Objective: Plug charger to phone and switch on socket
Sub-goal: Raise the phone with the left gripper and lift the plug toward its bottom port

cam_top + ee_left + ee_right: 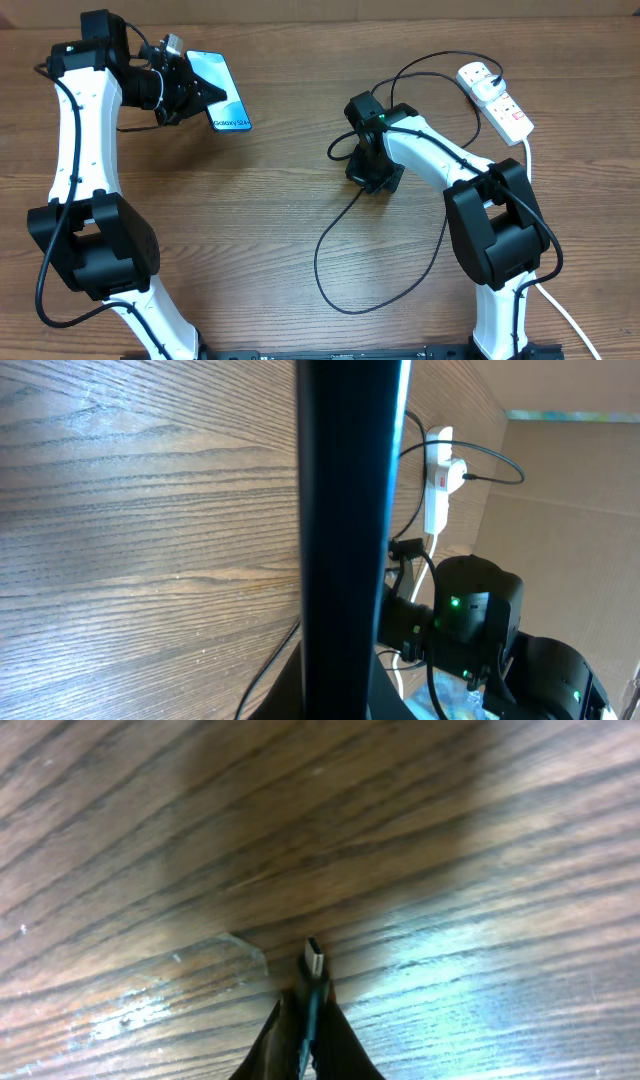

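Note:
The phone [222, 85], its turquoise screen facing up, is lifted at the far left with my left gripper [190, 95] shut on its left edge. In the left wrist view the phone [345, 510] shows edge-on as a dark upright bar. My right gripper [372, 178] is low over the table centre, shut on the charger [320, 250], whose thin black cable loops toward me. In the right wrist view the fingers [340, 1040] pinch the connector, and its metal tip [314, 958] sticks out just above the wood. The white socket [497, 100] lies at the far right, with a white plug in it.
A thick white cord [560, 310] runs from the socket down the right edge. The black cable also arcs from the socket toward the right arm [470, 615]. A cardboard wall [560, 510] stands behind the table.

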Motion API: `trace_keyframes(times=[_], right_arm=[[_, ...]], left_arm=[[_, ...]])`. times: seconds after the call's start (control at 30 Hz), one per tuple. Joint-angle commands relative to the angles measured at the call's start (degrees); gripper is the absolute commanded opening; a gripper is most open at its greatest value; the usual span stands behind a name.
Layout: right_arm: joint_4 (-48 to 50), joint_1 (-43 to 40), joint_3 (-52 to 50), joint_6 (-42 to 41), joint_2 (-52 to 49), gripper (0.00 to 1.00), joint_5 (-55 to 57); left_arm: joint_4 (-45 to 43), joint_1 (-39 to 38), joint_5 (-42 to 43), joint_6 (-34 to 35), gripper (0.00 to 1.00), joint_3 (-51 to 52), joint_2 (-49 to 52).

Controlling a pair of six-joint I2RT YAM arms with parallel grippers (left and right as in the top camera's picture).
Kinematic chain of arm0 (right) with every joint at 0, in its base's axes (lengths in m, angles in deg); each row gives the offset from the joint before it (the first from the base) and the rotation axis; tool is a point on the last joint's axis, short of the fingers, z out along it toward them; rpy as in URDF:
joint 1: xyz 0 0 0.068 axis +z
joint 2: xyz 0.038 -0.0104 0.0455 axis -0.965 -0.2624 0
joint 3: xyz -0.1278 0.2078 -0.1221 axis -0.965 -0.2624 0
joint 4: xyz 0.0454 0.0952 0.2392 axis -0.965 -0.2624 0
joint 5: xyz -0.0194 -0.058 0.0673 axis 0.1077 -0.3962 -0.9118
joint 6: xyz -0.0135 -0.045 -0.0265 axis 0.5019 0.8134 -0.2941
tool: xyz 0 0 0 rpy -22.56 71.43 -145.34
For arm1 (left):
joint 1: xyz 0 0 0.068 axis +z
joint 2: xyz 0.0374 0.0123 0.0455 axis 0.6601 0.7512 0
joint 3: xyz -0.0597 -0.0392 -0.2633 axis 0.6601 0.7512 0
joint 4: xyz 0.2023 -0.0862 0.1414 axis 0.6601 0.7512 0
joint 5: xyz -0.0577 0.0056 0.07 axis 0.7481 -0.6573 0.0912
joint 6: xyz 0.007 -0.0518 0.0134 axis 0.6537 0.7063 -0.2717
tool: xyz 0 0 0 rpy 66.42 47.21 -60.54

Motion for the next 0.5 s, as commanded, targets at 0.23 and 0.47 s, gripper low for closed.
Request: trace_keyframes(times=[0.23, 0.47], right_arm=[[2.78, -0.07, 2.05, 3.54, -1.38, 0.04, -12.15], [5.75, -1.49, 3.65, 20.55, 7.54, 0.04, -42.69]], left_arm=[[-0.37, -0.44, 10.21, -4.79, 0.04, -0.5, -0.35], [-0.52, -0.44, 36.06, -14.53, 0.04, -0.5, -0.35]])
